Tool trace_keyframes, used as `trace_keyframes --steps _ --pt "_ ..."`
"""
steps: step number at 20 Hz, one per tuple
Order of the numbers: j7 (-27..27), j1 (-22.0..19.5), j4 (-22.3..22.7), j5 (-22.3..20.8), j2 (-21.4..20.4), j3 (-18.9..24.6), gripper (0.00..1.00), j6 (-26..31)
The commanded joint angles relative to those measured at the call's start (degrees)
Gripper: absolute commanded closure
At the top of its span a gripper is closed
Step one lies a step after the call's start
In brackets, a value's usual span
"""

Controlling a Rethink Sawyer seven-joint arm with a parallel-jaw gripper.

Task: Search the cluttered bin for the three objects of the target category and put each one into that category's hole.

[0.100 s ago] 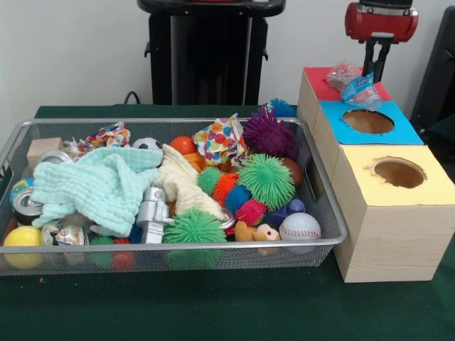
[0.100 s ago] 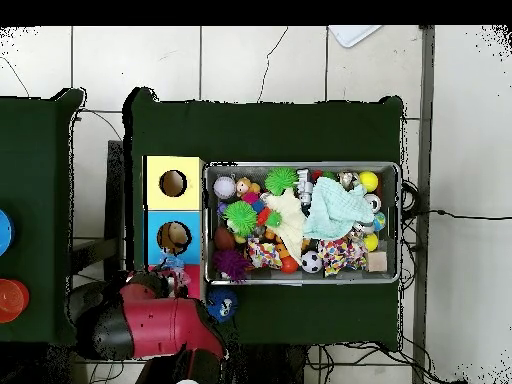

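- A wire bin [image 1: 323,213] on the green table [image 1: 213,305] is filled with spiky balls, a baseball [image 1: 299,226] and a mint cloth [image 1: 99,186].
- Right of the bin, a wooden box [image 1: 387,234] with yellow, blue and red tops is set.
- Above the box's red end, a crumpled plastic bottle [image 1: 357,87] is clamped in the hand [image 1: 375,71].

1. I've got the gripper [image 1: 370,79] above the red panel [image 1: 321,83], clamped on a crinkly plastic bottle [image 1: 357,88].
2. The bottle hangs just beside the blue hole [image 1: 367,121].
3. The yellow hole [image 1: 399,172] sits farthest from me.
4. The bin [image 1: 323,213] is packed: mint cloth [image 1: 99,185], spiky green ball [image 1: 266,180], baseball [image 1: 299,227], silver robot toy [image 1: 152,213].
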Motion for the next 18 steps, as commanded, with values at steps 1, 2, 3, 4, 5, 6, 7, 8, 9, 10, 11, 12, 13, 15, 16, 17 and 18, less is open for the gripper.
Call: trace_keyframes --steps 1,2,3,4,5,6,7,8,9,10,11,12,13,15,16,17,18 --pt "10.0 -0.2 1.4 0.1 6.5 3.5 1.00 -0.5" --pt "9.7 -0.2 1.1 0.0 6.5 3.5 1.00 0.3" --pt "9.3 -0.3 0.8 0.0 6.4 3.4 1.00 1.1" --pt "9.0 -0.3 0.5 -0.1 6.3 3.4 1.00 1.9" --pt "8.9 -0.4 0.0 -0.1 6.4 3.3 1.00 2.5" --pt "8.7 -0.5 -0.5 0.0 6.5 3.3 1.00 3.1" --pt "8.7 -0.3 -1.0 0.1 6.6 3.2 1.00 3.4" --pt "8.9 -0.1 -1.3 0.3 6.7 3.1 1.00 3.5" --pt "9.0 -0.2 -1.9 0.4 7.3 3.1 1.00 3.6" --pt "8.7 -0.6 -3.2 0.5 8.1 3.2 1.00 4.1" --pt "8.9 -0.5 -3.7 0.8 8.4 3.1 1.00 4.5" --pt "8.9 -0.3 -4.4 0.8 8.6 2.9 1.00 4.9" --pt "8.7 -0.4 -5.6 1.0 9.1 2.8 1.00 5.8" --pt "8.9 -0.1 -6.8 1.1 9.3 2.5 1.00 6.9" --pt "9.1 0.2 -7.1 1.2 9.1 2.2 1.00 7.5" --pt "9.1 0.3 -7.9 1.2 9.1 2.0 1.00 8.0" --pt "9.2 0.3 -8.0 1.2 8.4 1.8 1.00 9.1"
